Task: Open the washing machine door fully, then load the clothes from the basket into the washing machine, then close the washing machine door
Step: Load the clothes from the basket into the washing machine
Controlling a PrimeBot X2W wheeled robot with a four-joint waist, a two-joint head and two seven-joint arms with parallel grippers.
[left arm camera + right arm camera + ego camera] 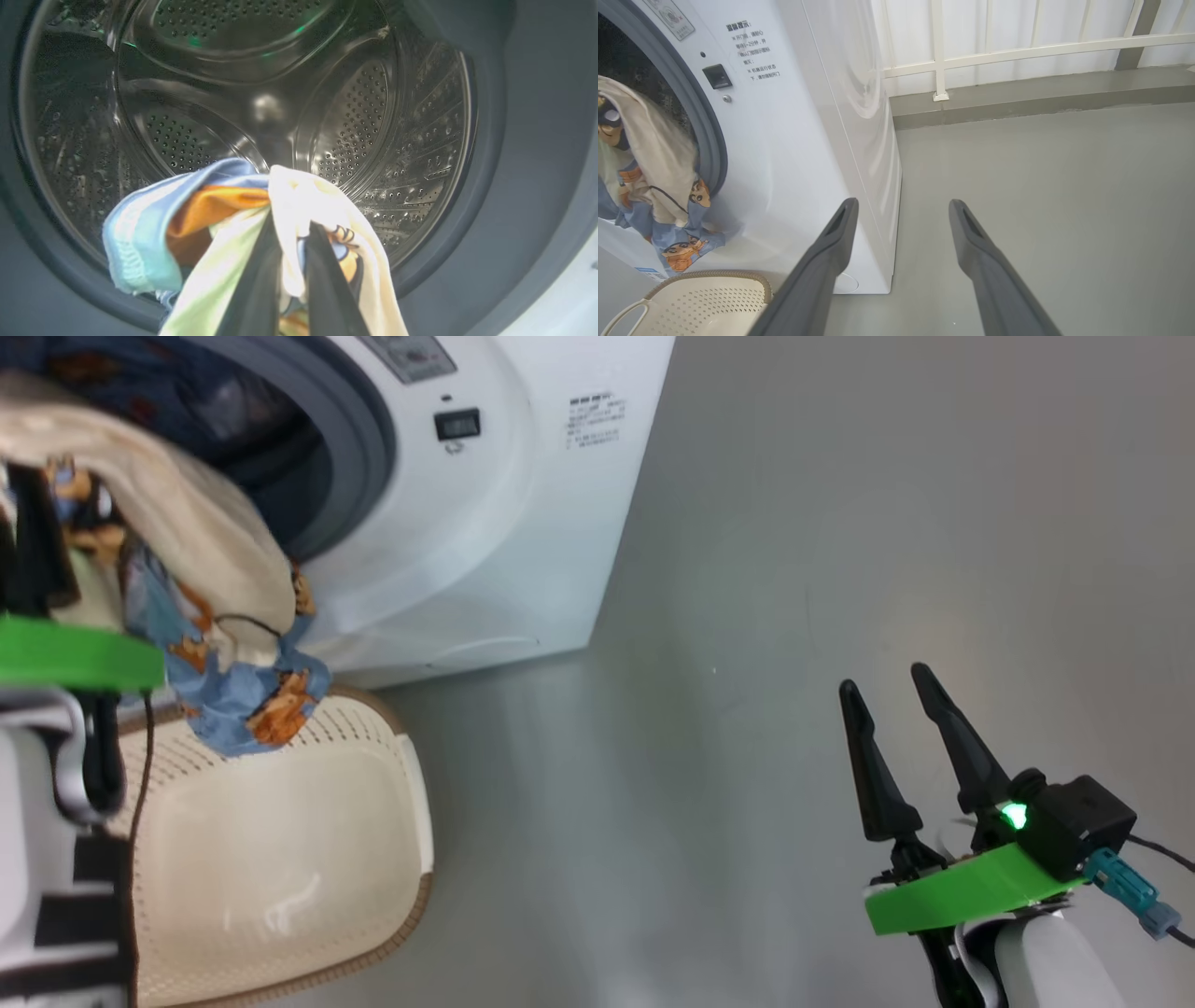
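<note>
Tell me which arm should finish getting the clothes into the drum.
Left. The left gripper is shut on the clothes, holding them right at the drum mouth of the washing machine. The right gripper is open and empty, off to the side over the floor.

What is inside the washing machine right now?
The washing machine shows its shiny steel drum full of little holes. The clothes hang at its mouth, pinched in the left end effector, and cover the drum's lower front, so that part is hidden.
</note>
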